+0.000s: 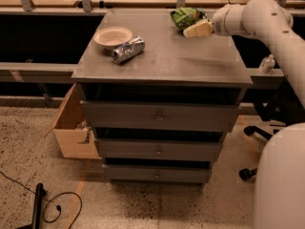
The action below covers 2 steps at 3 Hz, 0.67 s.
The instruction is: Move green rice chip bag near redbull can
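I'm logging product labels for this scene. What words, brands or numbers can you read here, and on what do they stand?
No text here can be read.
green rice chip bag: white and dark print, too blurred to read.
redbull can: silver and blue pattern, no legible brand.
bowl: no marking visible.
gripper, right beside the bag at the back right of the cabinet top: no label visible.

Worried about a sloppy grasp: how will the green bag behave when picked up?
Probably floppy: the bag looks crumpled, so it may sag or crinkle. Likely light, being small and puffy. Its glossy skin may slip. The claw is close beside it.
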{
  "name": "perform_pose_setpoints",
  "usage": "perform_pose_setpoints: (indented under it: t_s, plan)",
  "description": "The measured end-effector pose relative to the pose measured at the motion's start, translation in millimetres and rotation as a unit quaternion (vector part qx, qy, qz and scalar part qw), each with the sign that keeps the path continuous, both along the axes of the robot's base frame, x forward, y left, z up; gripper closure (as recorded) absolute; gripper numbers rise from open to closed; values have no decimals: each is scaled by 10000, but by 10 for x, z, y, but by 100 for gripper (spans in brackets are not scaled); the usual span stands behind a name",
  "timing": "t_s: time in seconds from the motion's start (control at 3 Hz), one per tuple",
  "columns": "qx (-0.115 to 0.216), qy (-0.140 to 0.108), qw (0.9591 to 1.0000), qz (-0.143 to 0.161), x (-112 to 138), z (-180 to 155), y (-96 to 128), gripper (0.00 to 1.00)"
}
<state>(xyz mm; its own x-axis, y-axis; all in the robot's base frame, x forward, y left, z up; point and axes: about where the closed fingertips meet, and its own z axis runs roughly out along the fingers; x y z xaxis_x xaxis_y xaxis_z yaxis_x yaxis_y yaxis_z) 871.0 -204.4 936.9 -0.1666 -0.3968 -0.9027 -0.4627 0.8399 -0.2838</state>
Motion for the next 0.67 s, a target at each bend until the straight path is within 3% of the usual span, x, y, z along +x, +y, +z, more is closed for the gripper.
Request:
perform_pose_setpoints:
  t_s: [0.67]
  plan:
    - [-68,-400,9988,-273,695,-131,43,0]
